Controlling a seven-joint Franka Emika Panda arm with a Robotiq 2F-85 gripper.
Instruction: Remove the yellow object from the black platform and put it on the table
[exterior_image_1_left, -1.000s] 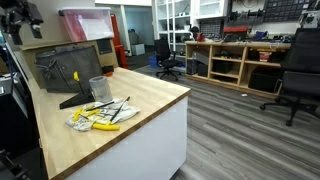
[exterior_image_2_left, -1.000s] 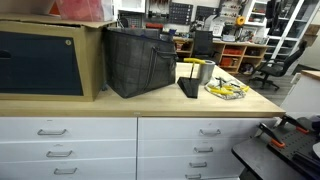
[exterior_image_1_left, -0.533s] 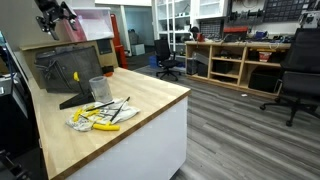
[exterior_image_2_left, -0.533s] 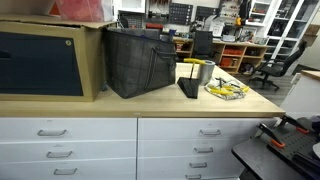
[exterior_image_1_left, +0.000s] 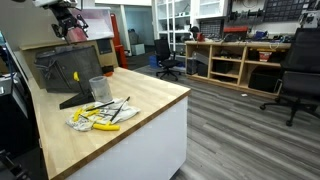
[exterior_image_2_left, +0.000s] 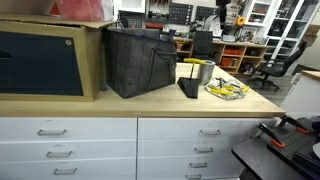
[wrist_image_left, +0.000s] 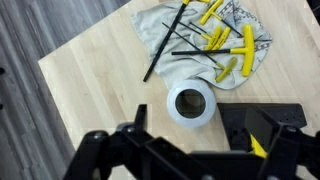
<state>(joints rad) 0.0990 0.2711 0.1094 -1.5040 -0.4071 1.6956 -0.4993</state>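
Shows the gripper (exterior_image_1_left: 68, 18) high above the far left end of the wooden table (exterior_image_1_left: 150, 105), well apart from everything lying on it. Looks straight down in the wrist view past the gripper (wrist_image_left: 200, 140), with dark fingers (wrist_image_left: 130, 135) spread wide and pinching nothing. Finds the yellow object (wrist_image_left: 257, 148) as a small sliver on the black platform (wrist_image_left: 262, 115), low at the right of that view and partly hidden behind a finger. Shows the same black platform (exterior_image_1_left: 72, 99) in an exterior view, flat on the tabletop at the foot of a soft black bag (exterior_image_1_left: 62, 68). Shows a translucent cup (wrist_image_left: 190, 103) upright just left of the platform in the wrist view; cannot tell whether touching it or not. Shows a white cloth (wrist_image_left: 158, 22) beyond the cup, with yellow T-handle tools (wrist_image_left: 243, 42) and a thin black rod (wrist_image_left: 165, 45) lying across it. Puts cloth and tools, in an exterior view, nearer than the cup (exterior_image_1_left: 99, 88), close to the table's near edge.
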